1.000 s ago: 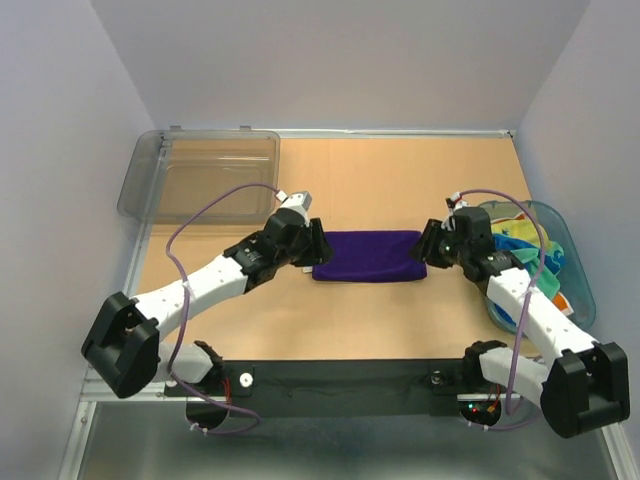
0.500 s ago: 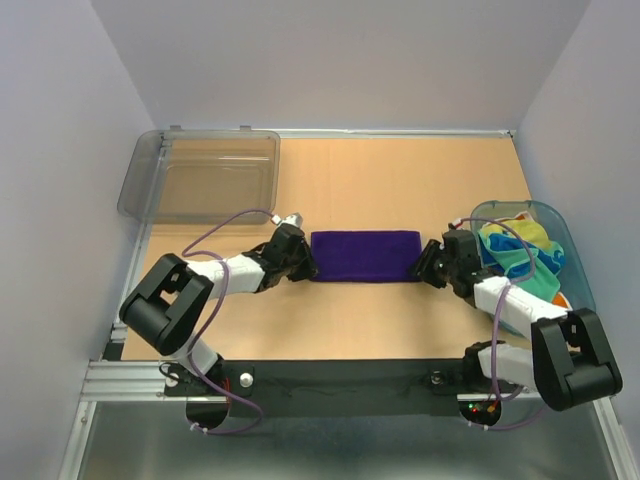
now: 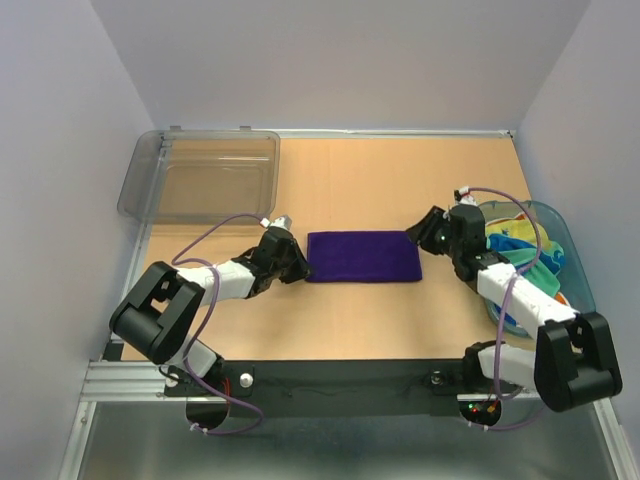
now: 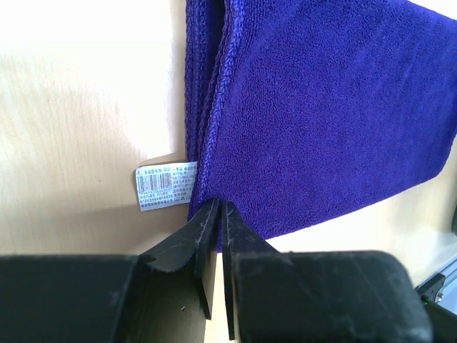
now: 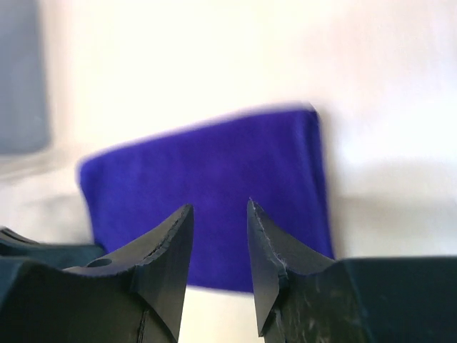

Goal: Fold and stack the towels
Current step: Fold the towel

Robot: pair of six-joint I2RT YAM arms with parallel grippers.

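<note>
One folded purple towel (image 3: 362, 257) lies mid-table (image 3: 400, 180); the left gripper (image 4: 218, 207) pinches its left near corner; the right gripper (image 5: 220, 214) hovers over its right end, jaws apart, empty; other towels (image 3: 520, 250), uncountable, fill one teal basket (image 3: 582, 275) at the right edge.

Left wrist view: a small white label (image 4: 166, 187) sticks out from under the edge of the purple towel (image 4: 321, 121) and lies flat on the light wooden table (image 4: 78, 107). It carries a barcode, with rows of fine print above and beside the bars. The print is too small to make out, so no word, brand or number can be read. The overhead and right wrist views show no legible text.
</note>
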